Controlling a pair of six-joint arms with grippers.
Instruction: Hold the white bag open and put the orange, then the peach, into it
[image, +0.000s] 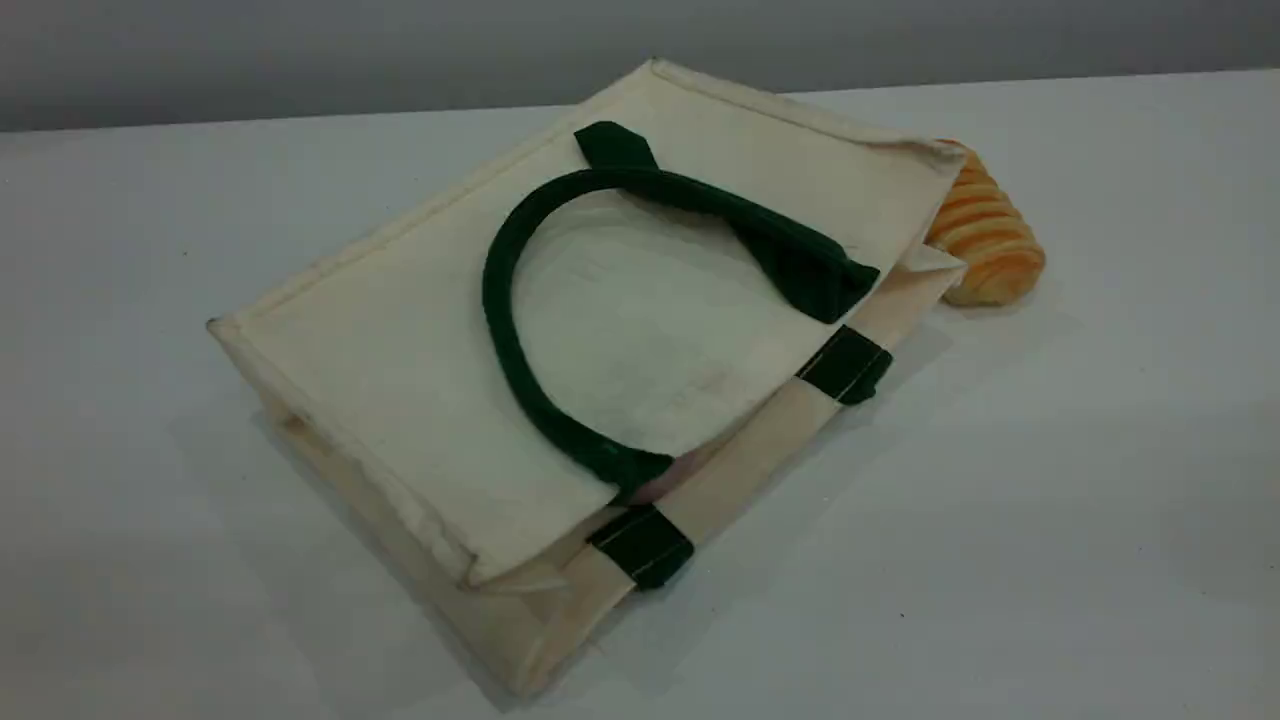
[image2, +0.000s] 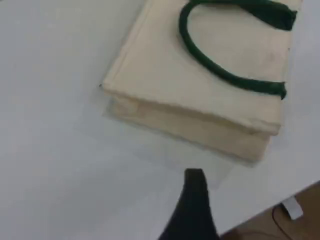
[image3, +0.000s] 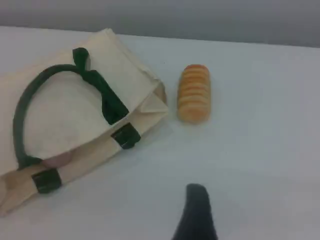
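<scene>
White bag (image: 400, 340) lies flat on its side on the counter (image: 1050, 500), mouth toward the near right. One green handle (image: 510, 330) is folded back over the top panel. Something pinkish shows in the mouth gap (image3: 59, 159), possibly the peach, too little visible to be sure. Orange is not in any view. Ridged bread roll (image3: 194, 93) sits just beside the bag's far corner, apart from it. Left hand (image2: 192, 200) and right hand (image3: 196, 210) both hang above the counter, wide open, holding nothing; only one dark fingertip each shows.
</scene>
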